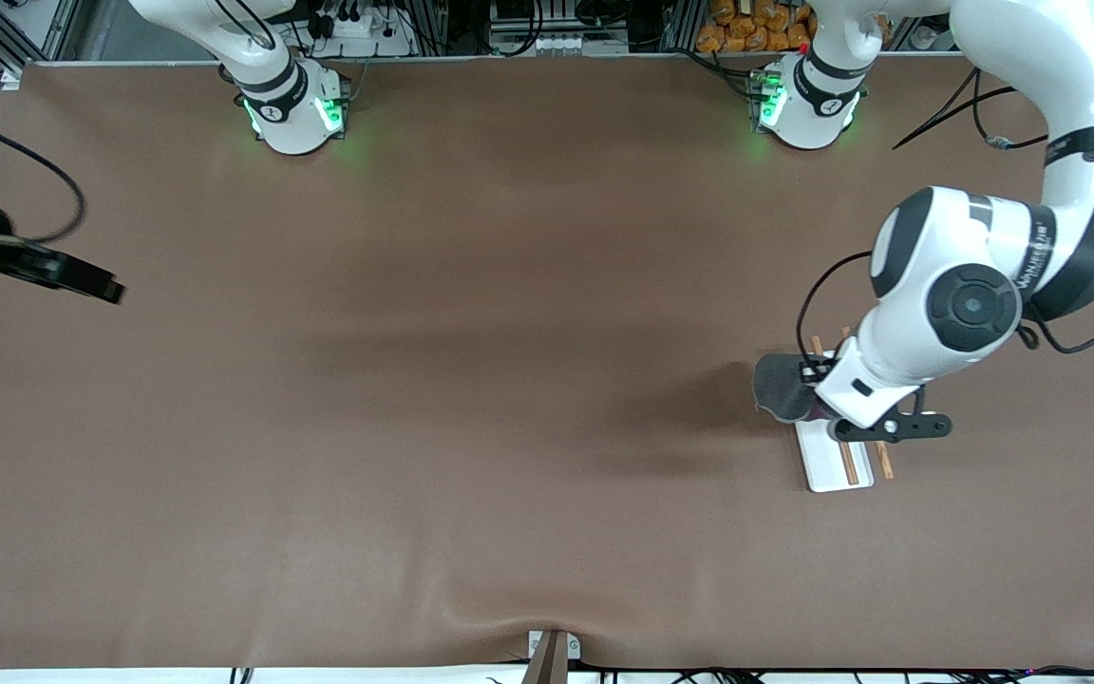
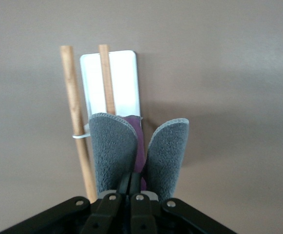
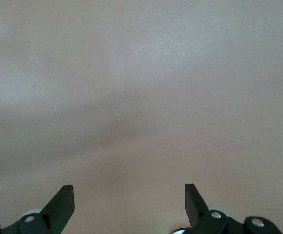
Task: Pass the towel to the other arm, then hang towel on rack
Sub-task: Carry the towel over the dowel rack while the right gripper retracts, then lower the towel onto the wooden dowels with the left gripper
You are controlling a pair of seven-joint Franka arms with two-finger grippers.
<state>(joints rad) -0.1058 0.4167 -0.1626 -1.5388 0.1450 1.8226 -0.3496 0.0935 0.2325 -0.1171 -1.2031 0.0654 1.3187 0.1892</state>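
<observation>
My left gripper (image 2: 133,181) is shut on the towel (image 2: 114,151), a dark-grey cloth folded into two lobes with its purple reverse showing between them. It holds the towel over the rack, whose two brown rods (image 2: 74,102) run above a flat white base tray (image 2: 124,83). One lobe covers part of the rod over the tray; I cannot tell whether the cloth touches it. In the front view the towel (image 1: 780,388) sticks out from under the left hand, beside the rack's tray (image 1: 827,465). My right gripper (image 3: 129,192) is open and empty, and it is moving over bare table at the right arm's end (image 1: 82,277).
A brown mat (image 1: 471,380) covers the table. A small bracket (image 1: 552,651) sits at the mat's edge nearest the front camera. Black cables (image 1: 970,114) trail near the left arm's base.
</observation>
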